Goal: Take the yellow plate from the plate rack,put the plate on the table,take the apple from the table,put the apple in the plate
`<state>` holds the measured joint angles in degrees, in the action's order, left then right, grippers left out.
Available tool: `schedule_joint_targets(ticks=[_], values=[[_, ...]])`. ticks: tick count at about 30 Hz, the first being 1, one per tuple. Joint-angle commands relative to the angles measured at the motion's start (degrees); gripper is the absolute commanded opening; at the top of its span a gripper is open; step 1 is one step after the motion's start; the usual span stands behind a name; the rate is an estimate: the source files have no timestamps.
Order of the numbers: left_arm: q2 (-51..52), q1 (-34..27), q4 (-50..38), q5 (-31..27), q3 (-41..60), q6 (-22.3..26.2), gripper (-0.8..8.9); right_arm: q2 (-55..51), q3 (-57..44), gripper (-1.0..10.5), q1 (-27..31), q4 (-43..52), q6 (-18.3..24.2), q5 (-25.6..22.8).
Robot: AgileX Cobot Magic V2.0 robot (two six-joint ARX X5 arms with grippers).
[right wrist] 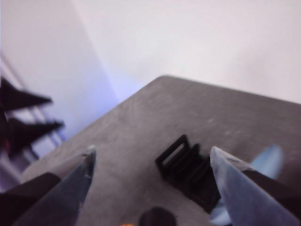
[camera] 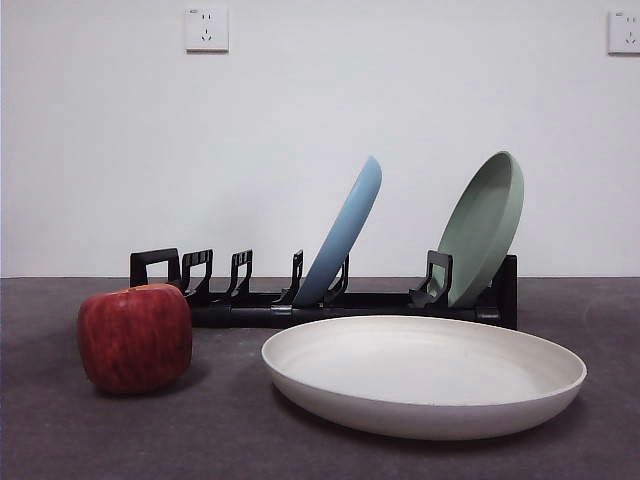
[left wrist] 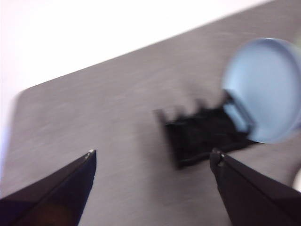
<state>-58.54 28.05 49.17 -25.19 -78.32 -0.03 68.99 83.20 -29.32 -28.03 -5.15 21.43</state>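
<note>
Closest to the lens sits the wide, shallow, cream-coloured matte plate (camera: 425, 375), flat on the dark grey speckled bench (camera: 230, 440) and empty. So by the look of it the first half is done: the plate is out of the rack and set down. Just beside it, not touching, stands the blocky red apple with faint yellowish streaks (camera: 135, 337), upright on the bench with its stem dimple facing up. That leaves the second half: pick up the apple and set it in the plate.

Behind both runs the long, low black plate rack with its upright slotted brackets (camera: 320, 295), the square loop handle at the apple's end. A light blue plate (camera: 345, 235) leans in a middle slot and a pale green plate (camera: 485, 225) leans at the far end; the slots near the handle stand vacant.

No arm shows in the front view. From the wrist cameras, both blurred, the left pincer (left wrist: 153, 157) hangs above the bench with its jaws wide apart and nothing between them, the rack and blue plate beyond. The right pincer (right wrist: 150, 153) is likewise spread and empty, high over the rack's handle end.

The plate's rim looks smooth and even, its bowl plain and clean, with ample room for the apple.
</note>
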Motion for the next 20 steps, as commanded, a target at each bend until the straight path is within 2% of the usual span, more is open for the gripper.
schedule_joint_targets(ticks=[1,6,11,16,20], values=[[3.76,-5.07,0.94,-1.05,0.17,0.11,4.07,4.9,1.95,4.2,-6.95,-1.16,3.67,-4.28],[10.69,-12.52,1.49,-2.29,0.17,0.31,4.06,13.73,3.65,4.2,-16.15,-1.97,6.82,-11.65],[17.4,-15.76,1.49,-5.09,0.17,0.33,4.04,22.12,3.65,4.2,-22.77,-2.01,8.9,-17.53],[22.43,-15.93,1.97,-5.09,0.17,0.31,4.04,30.42,3.65,4.2,-26.14,-0.35,9.94,-17.59],[25.29,-15.93,6.29,-5.25,0.17,0.28,4.04,39.54,3.65,4.2,-26.75,0.74,10.84,-17.55]])
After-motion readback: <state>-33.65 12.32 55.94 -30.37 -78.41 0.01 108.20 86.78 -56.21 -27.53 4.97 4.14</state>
